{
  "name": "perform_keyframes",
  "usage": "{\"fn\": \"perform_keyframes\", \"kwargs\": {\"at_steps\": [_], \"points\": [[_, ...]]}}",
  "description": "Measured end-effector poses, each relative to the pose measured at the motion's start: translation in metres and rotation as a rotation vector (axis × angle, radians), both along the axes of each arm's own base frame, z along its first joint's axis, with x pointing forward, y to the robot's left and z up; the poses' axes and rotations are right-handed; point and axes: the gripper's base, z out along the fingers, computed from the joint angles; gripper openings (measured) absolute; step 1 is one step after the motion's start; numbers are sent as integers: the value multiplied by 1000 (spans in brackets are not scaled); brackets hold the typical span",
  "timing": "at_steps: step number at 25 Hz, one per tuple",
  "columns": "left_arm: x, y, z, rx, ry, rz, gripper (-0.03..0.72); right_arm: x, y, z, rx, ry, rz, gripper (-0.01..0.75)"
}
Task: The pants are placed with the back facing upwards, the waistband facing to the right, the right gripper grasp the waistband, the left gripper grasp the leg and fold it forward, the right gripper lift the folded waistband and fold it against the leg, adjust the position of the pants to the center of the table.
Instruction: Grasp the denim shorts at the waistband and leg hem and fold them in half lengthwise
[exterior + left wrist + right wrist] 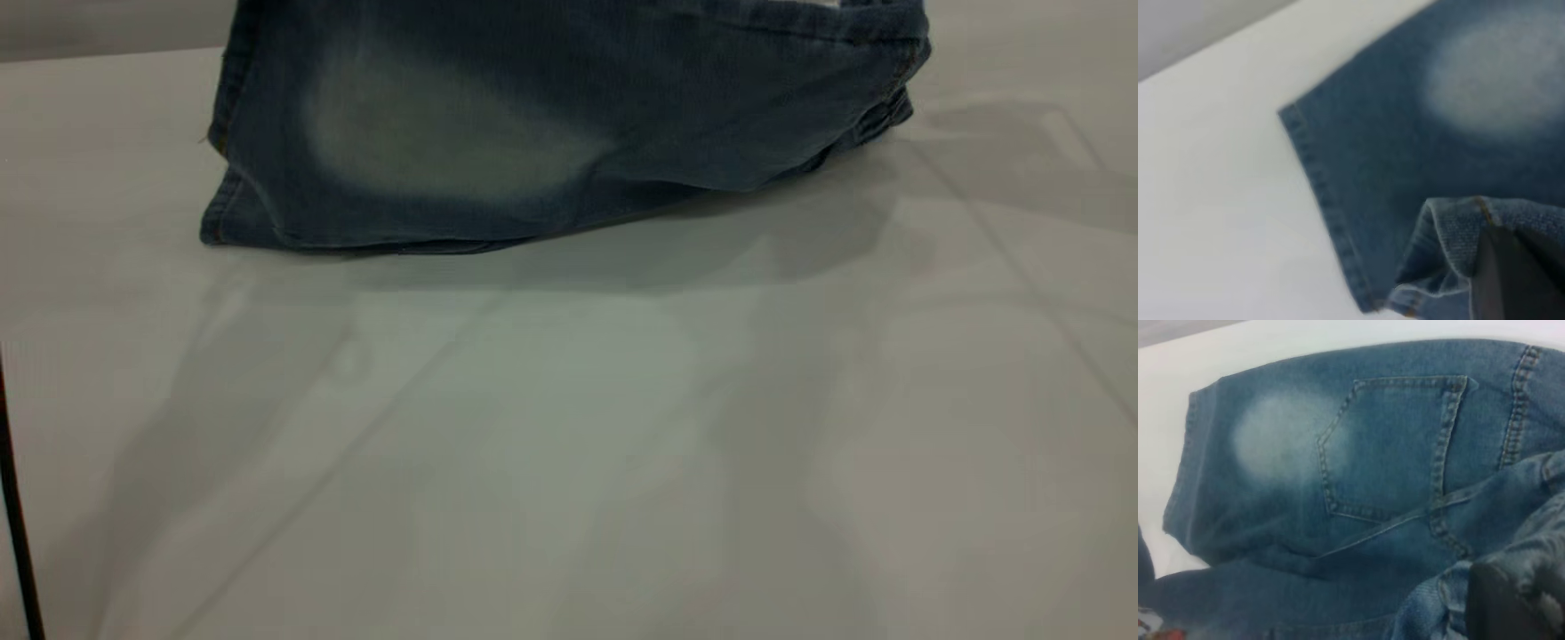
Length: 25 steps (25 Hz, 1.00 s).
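Near edge first: bare table (pixel 569 462) in front, nothing on it. The pants (pixel 533 133) lie at the far side of it in the exterior view, well off centre, long axis running left-right, hem end left, waistband (pixel 889 107) bunched at the right end. Neither arm shows in that view.

Left wrist view: left gripper (pixel 1511 280) has a dark finger pressed against a lifted fold of denim at the hem of a leg (pixel 1405 167), fabric bunched up against it. Looks clamped on the cloth, but only one finger shows, though the gripper is closed. No print visible on the part in frame, so can't say which leg it is from here.

Right wrist view: right gripper (pixel 1511 600) sits at the waistband end, gathered denim wrapped over the dark finger. Reads as pinching it, also closed. Past it a back pocket (pixel 1391 447) faces up with a faded patch beyond, so back side is up. A bit of red-orange print peeks out at a corner of that view, under the top layer.

Judgement: both grippers hold the same long edge at opposite ends, left at hem, right at waist. The lengthwise fold turns on carrying that edge across the long axis in step; any lag skews it.
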Motion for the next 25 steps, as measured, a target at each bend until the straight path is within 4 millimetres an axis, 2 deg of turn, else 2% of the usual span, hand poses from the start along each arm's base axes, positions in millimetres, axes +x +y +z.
{"fn": "perform_keyframes", "kwargs": {"at_steps": [4, 11, 16, 22, 25], "points": [[15, 16, -3, 0, 3, 54, 27, 9, 7, -10, 3, 6, 21, 26], [30, 46, -11, -4, 5, 132, 27, 27, 3, -14, -4, -20, -3, 26], [36, 43, -19, -4, -20, 101, 27, 38, 0, -24, -21, -28, -30, 26], [44, 40, -49, 15, 34, 93, 27, 43, -6, -31, -68, -45, -79, 26], [50, 39, -57, 16, 42, 90, 27, 45, -8, -35, -88, -46, -95, 26]]}}
